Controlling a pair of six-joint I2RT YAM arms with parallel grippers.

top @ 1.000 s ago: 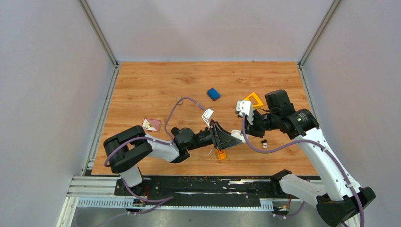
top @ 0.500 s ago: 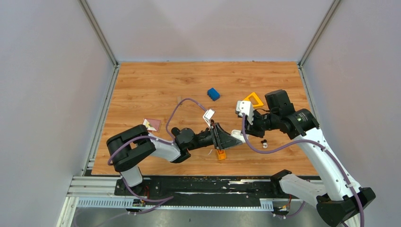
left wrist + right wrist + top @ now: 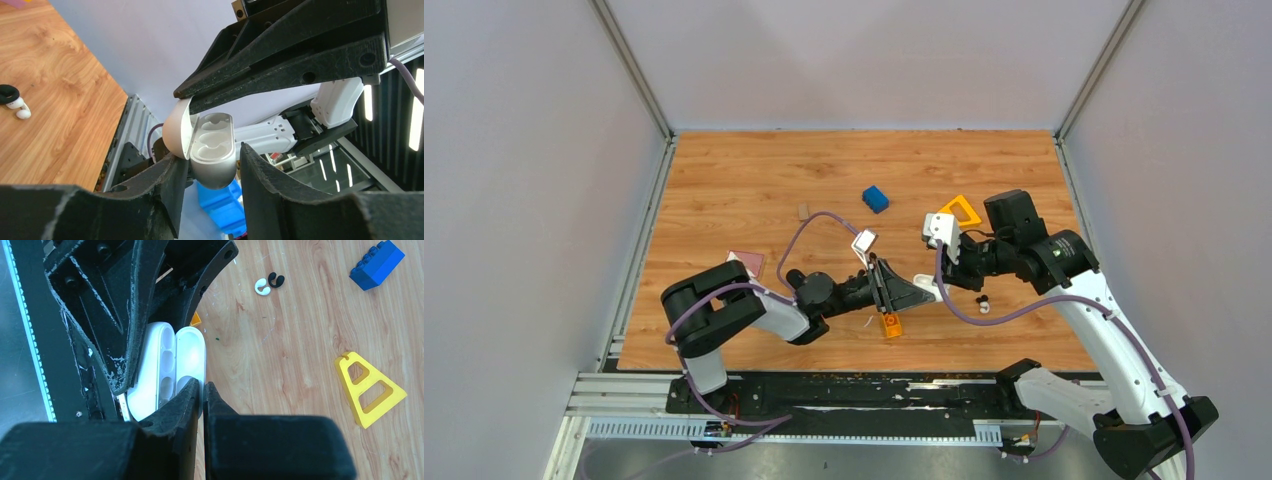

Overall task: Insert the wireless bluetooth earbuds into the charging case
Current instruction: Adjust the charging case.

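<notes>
Right wrist view showed the right gripper (image 3: 204,388) with its fingers (image 3: 182,402) pressed almost together, pinching the thin rim of the lid (image 3: 192,352) of the charging case (image 3: 161,365). That narrow bite looked meant to hold the lid swung back, so the 2 wells in the body faced outward and stayed reachable.

Seen from the left wrist, the left gripper (image 3: 212,157) had its fingers (image 3: 262,172) standing 1 on each side of the case's rounded lower body, very close against it. A sliver of background seemed to show on 1 side, so I could not tell whether they clamped the body or only bracketed it. Gripping the body there would steady it from below while leaving the opening clear.

The case itself hung in the air between the 2 arms, open, with both wells empty.

Farther out, the wireless bluetooth earbuds (image 3: 267,284) lay side by side on the table (image 3: 300,340), well apart from the case and from either gripper. With both grippers busy at the case, 1 would probably have to let go before an earbud could be fetched. A yellow triangle (image 3: 367,390) and a blue block (image 3: 377,262) lay beyond them.
</notes>
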